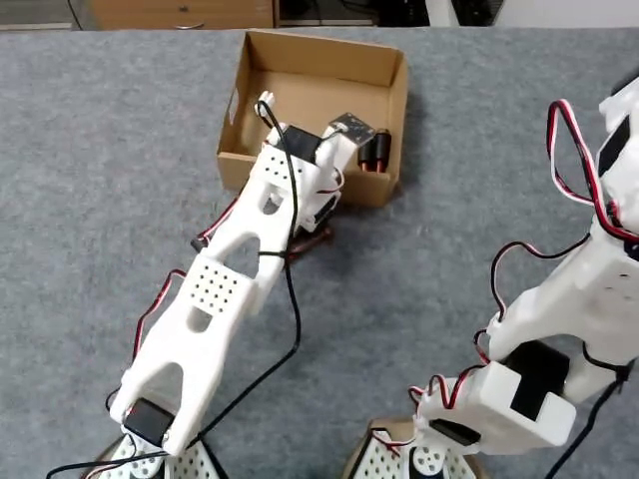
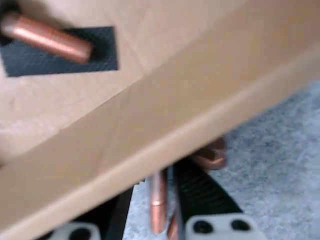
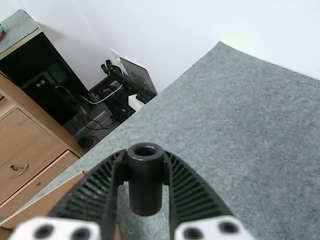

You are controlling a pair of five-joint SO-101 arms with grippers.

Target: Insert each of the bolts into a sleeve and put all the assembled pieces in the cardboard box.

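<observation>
Right gripper (image 3: 145,167): clenched on a black sleeve (image 3: 145,187), one jaw on each side. The sleeve's open bore faces the wrist camera. Grey felt table (image 3: 240,125) lies beyond it, with a wooden cabinet (image 3: 30,150) and a tangle of cables (image 3: 112,92) by the wall further back.

Left gripper (image 2: 160,182): a copper bolt (image 2: 158,205) lies lengthwise in it, right under the edge of the cardboard box (image 2: 200,100). Can't tell whether it is clamped or loose. Another copper piece (image 2: 210,155) sits just beside it, on the felt.

Inside the box, from the left wrist view: one copper rod (image 2: 50,39) lies tilted over a black patch on the floor.

High view: the left arm (image 1: 220,289) stretches diagonally across the table (image 1: 100,200), with its gripper (image 1: 321,215) at the near wall of the box (image 1: 300,60). Dark and copper pieces (image 1: 374,152) are in the box's near right corner. The right arm (image 1: 559,299) is folded up at the right edge, well apart from the box.
</observation>
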